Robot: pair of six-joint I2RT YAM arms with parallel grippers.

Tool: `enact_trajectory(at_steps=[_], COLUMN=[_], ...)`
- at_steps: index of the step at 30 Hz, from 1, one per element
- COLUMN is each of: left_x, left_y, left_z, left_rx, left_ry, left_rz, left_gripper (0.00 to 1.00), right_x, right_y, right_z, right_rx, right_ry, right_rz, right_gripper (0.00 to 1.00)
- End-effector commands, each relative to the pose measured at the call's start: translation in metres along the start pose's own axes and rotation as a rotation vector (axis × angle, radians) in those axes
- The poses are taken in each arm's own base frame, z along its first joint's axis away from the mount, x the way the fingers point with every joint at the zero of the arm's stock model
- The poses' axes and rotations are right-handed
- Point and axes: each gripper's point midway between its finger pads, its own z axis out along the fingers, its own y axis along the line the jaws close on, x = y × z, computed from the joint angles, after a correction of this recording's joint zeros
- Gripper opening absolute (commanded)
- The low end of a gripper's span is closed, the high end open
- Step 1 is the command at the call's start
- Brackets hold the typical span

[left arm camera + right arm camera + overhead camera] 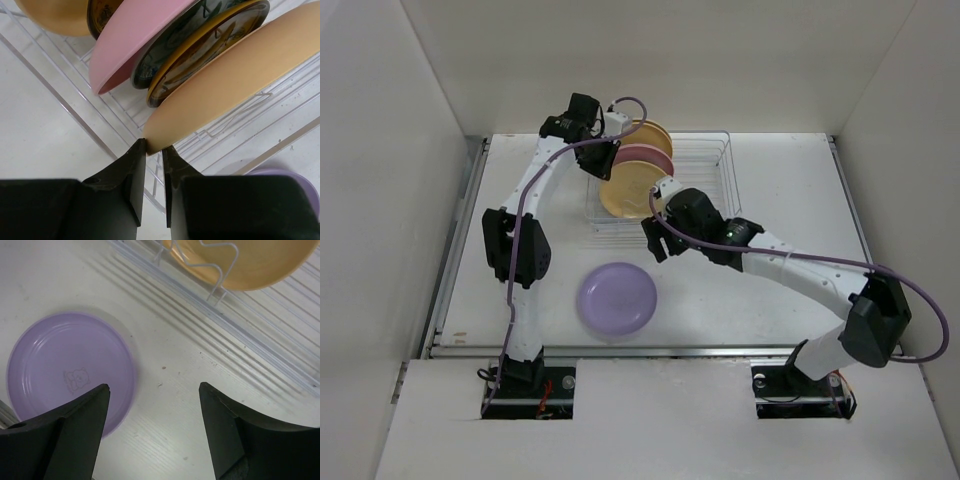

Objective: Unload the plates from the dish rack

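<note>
The wire dish rack (pixel 705 170) holds several upright plates. In the left wrist view they are a yellow-tan plate (pixel 240 75), an amber-brown patterned one (pixel 210 42), a dark teal one (pixel 165 50), a pink one (pixel 130 40) and another yellow one (pixel 55 17). My left gripper (pixel 154 147) is shut on the near rim of the yellow-tan plate (pixel 630 188), at the rack's left side (pixel 605 160). A lavender plate (pixel 617 298) lies flat on the table. My right gripper (pixel 154 390) is open and empty, above the table between the lavender plate (pixel 65 365) and the rack.
White walls enclose the table on three sides. The rack's front wire rail (pixel 240 325) runs just beyond my right gripper (pixel 653 228). The rack's right half (pixel 710 200) shows no plates. The lavender plate also shows at the edge of the left wrist view (pixel 295 182).
</note>
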Motion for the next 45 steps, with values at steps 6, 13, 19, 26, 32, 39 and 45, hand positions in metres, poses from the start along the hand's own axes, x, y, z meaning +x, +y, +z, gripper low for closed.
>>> enact_trajectory(at_steps=[6, 13, 19, 26, 32, 39, 45], left_x=[-0.055, -0.069, -0.061, -0.037, 0.067, 0.150, 0.178], left_y=[-0.012, -0.020, -0.024, -0.052, -0.083, -0.083, -0.076], left_z=[-0.074, -0.101, -0.105, -0.141, -0.142, -0.112, -0.076], left_rx=[-0.032, -0.026, -0.019, 0.076, 0.253, 0.250, 0.214], left_ry=[-0.235, -0.312, -0.286, -0.209, 0.153, 0.337, 0.376], left_rz=[0.031, 0.045, 0.028, 0.045, 0.091, 0.044, -0.003], left_gripper=[0.00, 0.00, 0.00, 0.00, 0.00, 0.00, 0.00], right_x=[-0.045, -0.062, -0.068, -0.084, -0.117, -0.155, -0.167], right_y=[-0.026, -0.042, -0.051, -0.083, -0.090, -0.063, -0.082], right_z=[-0.029, -0.038, -0.046, -0.073, -0.106, -0.081, -0.031], right_rx=[0.120, 0.203, 0.257, 0.399, 0.327, 0.122, 0.128], right_ry=[-0.126, -0.178, -0.202, -0.270, -0.398, -0.421, -0.382], right_rz=[0.041, 0.079, 0.107, 0.234, 0.315, 0.161, 0.133], right_gripper=[0.78, 0.78, 0.78, 0.78, 0.81, 0.82, 0.79])
